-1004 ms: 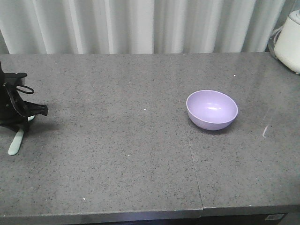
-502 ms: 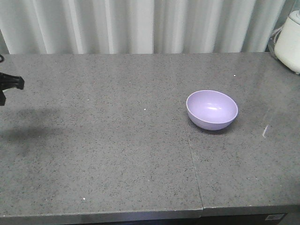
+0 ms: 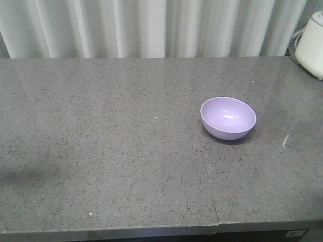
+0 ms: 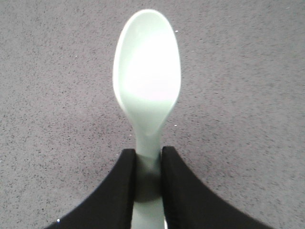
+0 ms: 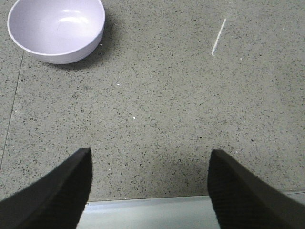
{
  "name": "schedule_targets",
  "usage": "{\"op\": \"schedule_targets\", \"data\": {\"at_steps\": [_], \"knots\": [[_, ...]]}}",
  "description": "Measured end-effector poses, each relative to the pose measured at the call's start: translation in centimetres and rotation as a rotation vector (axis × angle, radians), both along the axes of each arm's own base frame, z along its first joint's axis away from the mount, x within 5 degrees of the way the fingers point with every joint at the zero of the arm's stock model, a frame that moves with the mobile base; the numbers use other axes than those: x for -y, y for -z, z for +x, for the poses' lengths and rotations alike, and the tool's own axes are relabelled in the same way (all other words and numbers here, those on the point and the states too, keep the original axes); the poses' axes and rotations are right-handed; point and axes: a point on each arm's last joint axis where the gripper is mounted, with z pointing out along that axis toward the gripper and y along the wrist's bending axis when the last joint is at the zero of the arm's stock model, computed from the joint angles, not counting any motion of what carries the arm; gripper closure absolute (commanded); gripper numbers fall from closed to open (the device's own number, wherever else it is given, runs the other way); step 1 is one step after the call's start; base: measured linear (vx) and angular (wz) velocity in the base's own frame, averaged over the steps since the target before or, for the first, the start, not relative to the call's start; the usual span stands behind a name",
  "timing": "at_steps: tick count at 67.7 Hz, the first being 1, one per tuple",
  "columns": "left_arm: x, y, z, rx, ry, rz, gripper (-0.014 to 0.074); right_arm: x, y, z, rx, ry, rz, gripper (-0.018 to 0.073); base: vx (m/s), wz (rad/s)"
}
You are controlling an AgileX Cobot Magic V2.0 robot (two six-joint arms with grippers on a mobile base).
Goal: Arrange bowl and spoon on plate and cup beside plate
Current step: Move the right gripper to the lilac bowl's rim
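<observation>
Grey speckled stone table point(image 3: 101, 151) across the whole front view, with a thin seam running from near the middle down to the front edge, right of centre. Dim soft shadow on its left front part. Behind the far edge, a pale pleated curtain point(image 3: 151, 27) from side to side. At the far right corner, part of a white rounded appliance point(image 3: 312, 44), cut off by the frame edge.

On the right half of the table, upright and alone, the lilac bowl point(image 3: 228, 118): glossy inside, nothing in it, just right of the seam. In the right wrist view, the same bowl point(image 5: 56, 29) at the upper left, well apart from the claw there.

Right claw point(image 5: 150, 155) spread wide, both dark fingers low in the frame, only bare table and the table's pale front edge between them, gripping nothing.

Left claw point(image 4: 147, 160) drawn narrow, clamped on the spoon's handle just below the scoop, one black finger pressed to each side.

Mint-green spoon point(image 4: 147, 81) pointing away from the left wrist camera, hollow side toward the lens, brightly lit, grey table beneath. Not touching the table but raised above it.

Smallest of all, a short white streak point(image 3: 285, 140) on the table, near the bowl on its right, slanted in the right wrist view.
</observation>
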Motion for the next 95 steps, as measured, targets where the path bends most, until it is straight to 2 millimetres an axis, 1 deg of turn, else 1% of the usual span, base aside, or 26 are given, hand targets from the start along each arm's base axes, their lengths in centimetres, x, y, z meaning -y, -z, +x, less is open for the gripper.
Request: {"op": "schedule_targets", "data": {"at_steps": [6,16,27,33,45,51,56,63,71,82,95], "knots": [[0.2,-0.8,-1.3,0.031,0.012,-0.008,0.0603,0.0,0.0,0.0,0.000,0.000,0.000,0.0052,0.00,0.00],[0.4,-1.5,-2.6,0.063,0.019,-0.016,0.0603,-0.1,0.0,0.0,0.000,-0.002,0.011,0.0052,0.00,0.00],[0.4,-1.6,-2.7,0.066,0.021,-0.016,0.0603,-0.2,0.0,0.4,0.010,-0.006,0.025,0.0052,0.00,0.00],[0.4,-1.6,-2.7,0.066,0.021,-0.016,0.0603,-0.3,-0.1,1.7,0.009,-0.009,0.037,0.0052,0.00,0.00],[0.4,-1.6,-2.7,0.066,0.022,-0.016,0.0603,-0.7,-0.3,5.5,-0.015,-0.042,0.068,0.0052,0.00,0.00],[0.4,-1.6,-2.7,0.066,0.022,-0.016,0.0603,-1.0,0.0,7.6,-0.032,-0.070,0.084,0.0052,0.00,0.00],[0.4,-1.6,-2.7,0.066,0.022,-0.016,0.0603,-1.2,0.6,9.7,-0.046,-0.091,0.098,0.0052,0.00,0.00],[0.4,-1.6,-2.7,0.066,0.022,-0.015,0.0603,-1.4,2.0,12.4,-0.068,-0.114,0.102,0.0052,0.00,0.00],[0.4,-1.6,-2.7,0.066,0.022,-0.015,0.0603,-1.4,4.1,15.9,-0.086,-0.126,0.102,0.0052,0.00,0.00],[0.4,-1.6,-2.7,0.066,0.022,-0.015,0.0603,-1.4,6.9,19.7,-0.124,-0.134,0.093,0.0052,0.00,0.00],[0.4,-1.6,-2.7,0.066,0.022,-0.015,0.0603,-1.7,9.2,22.9,-0.163,-0.166,0.106,0.0052,0.00,0.00]]}}
